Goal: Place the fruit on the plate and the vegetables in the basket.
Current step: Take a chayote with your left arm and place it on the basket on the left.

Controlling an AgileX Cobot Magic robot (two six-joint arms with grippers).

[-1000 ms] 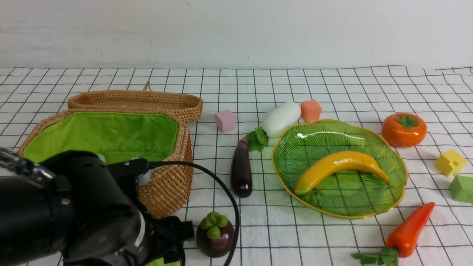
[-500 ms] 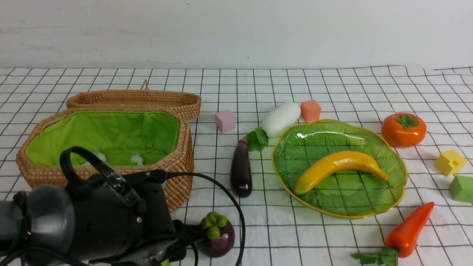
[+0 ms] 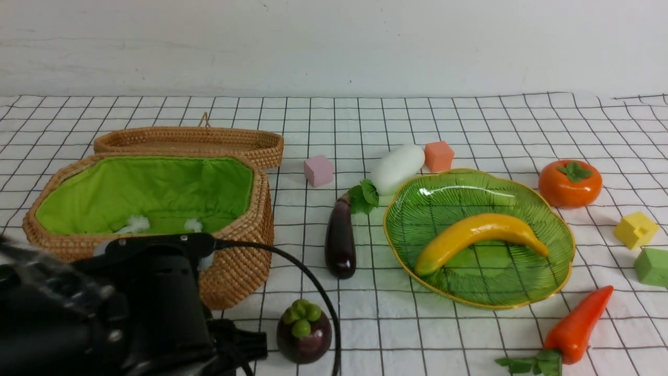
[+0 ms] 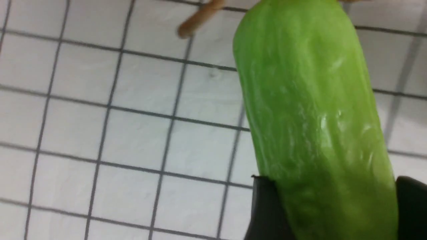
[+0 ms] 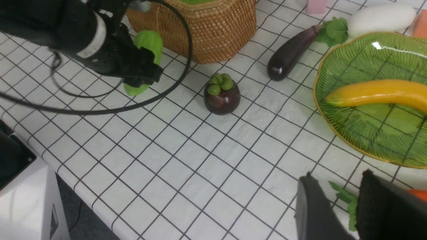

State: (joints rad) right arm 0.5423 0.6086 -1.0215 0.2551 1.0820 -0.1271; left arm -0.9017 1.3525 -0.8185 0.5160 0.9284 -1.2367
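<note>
My left gripper (image 4: 337, 186) is shut on the light green cucumber (image 4: 310, 116), held above the cloth just in front of the wicker basket (image 3: 235, 261). The right wrist view shows that cucumber (image 5: 148, 41) gripped near its lower end. The banana (image 3: 480, 235) lies in the green plate (image 3: 449, 198). On the cloth are the mangosteen (image 3: 304, 331), eggplant (image 3: 340, 243), radish (image 3: 397, 168), persimmon (image 3: 570, 183) and carrot (image 3: 579, 326). My right gripper (image 5: 338, 176) hangs open and empty over the carrot's leaves (image 5: 343, 196). In the front view only the left gripper shows.
The shallow wicker lid (image 3: 190, 142) lies behind the basket. Foam cubes are scattered about: pink (image 3: 319, 170), orange (image 3: 439, 155), yellow (image 3: 635, 229) and green (image 3: 652, 266). The left arm's cable (image 3: 313, 282) loops beside the mangosteen. The table's near edge (image 5: 83, 196) runs past a white box (image 5: 26, 200).
The left arm has shifted about at the lower left in front of the basket, and its jaws have closed on the cucumber. The other fruit and vegetables have not moved.
</note>
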